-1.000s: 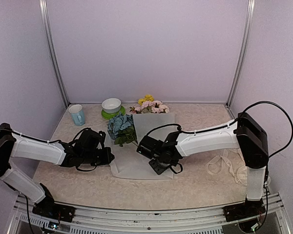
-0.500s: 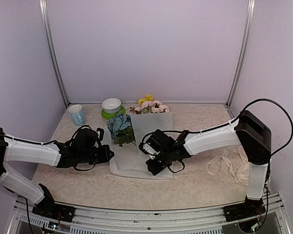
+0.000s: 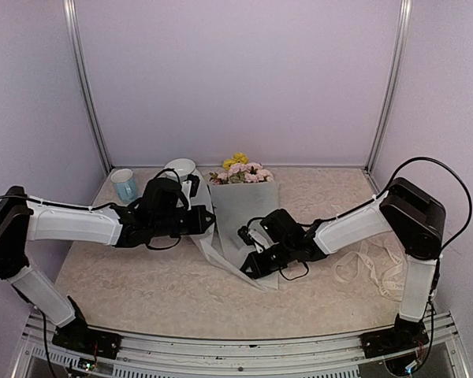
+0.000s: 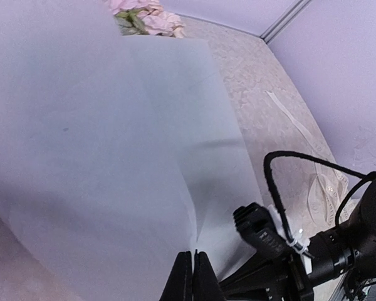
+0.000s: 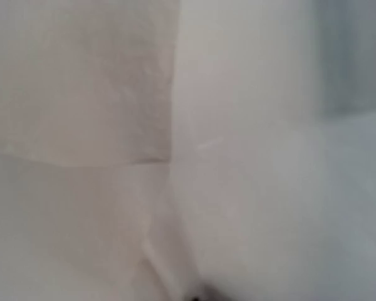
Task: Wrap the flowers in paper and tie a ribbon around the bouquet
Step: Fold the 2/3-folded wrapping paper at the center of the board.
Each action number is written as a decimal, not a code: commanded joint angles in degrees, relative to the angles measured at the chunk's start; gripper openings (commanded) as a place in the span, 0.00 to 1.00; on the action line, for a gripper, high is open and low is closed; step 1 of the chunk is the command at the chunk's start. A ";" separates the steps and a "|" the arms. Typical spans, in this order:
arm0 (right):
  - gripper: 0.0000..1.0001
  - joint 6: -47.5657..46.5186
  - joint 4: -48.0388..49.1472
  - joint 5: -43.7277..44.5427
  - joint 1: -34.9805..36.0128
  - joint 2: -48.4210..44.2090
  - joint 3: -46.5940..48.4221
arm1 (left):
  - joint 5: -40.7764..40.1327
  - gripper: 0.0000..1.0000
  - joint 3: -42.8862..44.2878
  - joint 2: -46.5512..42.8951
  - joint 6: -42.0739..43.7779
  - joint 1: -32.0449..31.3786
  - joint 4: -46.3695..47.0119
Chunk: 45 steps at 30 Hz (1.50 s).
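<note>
Since a second ago the left pincer [image 3: 207, 223] has swung up and toward the middle, clamped flat on the paper [image 3: 248, 209] at its left edge and lifting that flap over the blue blooms. Low on the sheet's near right corner the right pincer [image 3: 254, 264] is now fully closed, though I cannot tell whether it nips the sheet. Pink and yellow flowers [image 3: 240, 168] poke out at the far end on the table [image 3: 126, 283]; the ribbon [image 3: 368, 266] lies loose by the right arm.

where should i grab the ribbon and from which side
Probably the ribbon at its straight single strand, away from the tangled loops, pinched straight down from above across its width. It lies flat and thin, so a side approach would find no edge.
</note>
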 commanded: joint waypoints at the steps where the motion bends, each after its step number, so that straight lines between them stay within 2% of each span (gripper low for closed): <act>1: 0.00 3.86 1.54 -4.12 -0.16 2.58 -4.03 | 4.27 0.00 7.48 7.37 3.78 -0.71 3.80; 5: 0.00 4.74 3.38 -4.62 -0.16 2.35 -5.31 | 5.51 0.00 16.36 15.43 5.92 -0.46 2.51; 9: 0.00 5.48 5.55 -5.03 -0.09 0.94 -7.05 | 6.72 0.00 21.66 21.46 5.69 0.72 1.54; 18: 0.00 6.15 10.23 -3.92 -0.07 -5.80 -9.20 | 12.94 0.00 24.05 29.75 3.48 0.98 3.58; 22: 0.04 7.52 5.87 0.20 -0.79 -9.97 -8.60 | 12.24 0.00 24.16 31.11 4.10 0.74 2.99; 28: 0.08 8.48 -2.73 1.58 -4.75 -17.66 -9.09 | 11.32 0.00 24.34 33.08 5.05 0.70 2.31; 31: 0.19 8.23 -9.03 6.56 -8.85 -20.53 -9.20 | 10.71 0.00 24.17 33.21 5.03 0.36 2.30; 33: 0.33 7.81 -10.68 8.00 -12.51 -21.04 -9.89 | 10.57 0.00 24.25 33.29 5.10 0.22 2.32; 35: 0.52 7.01 -12.45 7.76 -15.20 -20.18 -9.65 | 10.64 0.00 24.33 33.38 5.17 0.13 2.12; 38: 0.66 5.77 -11.07 5.95 -18.10 -17.85 -10.27 | 10.08 0.00 24.68 33.26 5.71 -0.11 1.62; 40: 0.64 3.62 -8.57 1.78 -19.12 -14.45 -9.41 | 9.69 0.00 24.99 33.14 6.00 -0.31 1.23; 43: 0.52 1.42 -5.06 -4.12 -19.27 -9.40 -7.69 | 9.49 0.00 25.98 32.59 6.44 -0.64 0.45; 45: 0.37 1.78 -1.44 -8.19 -19.23 -7.29 -8.04 | 9.18 0.00 26.70 31.89 7.02 -1.06 -0.11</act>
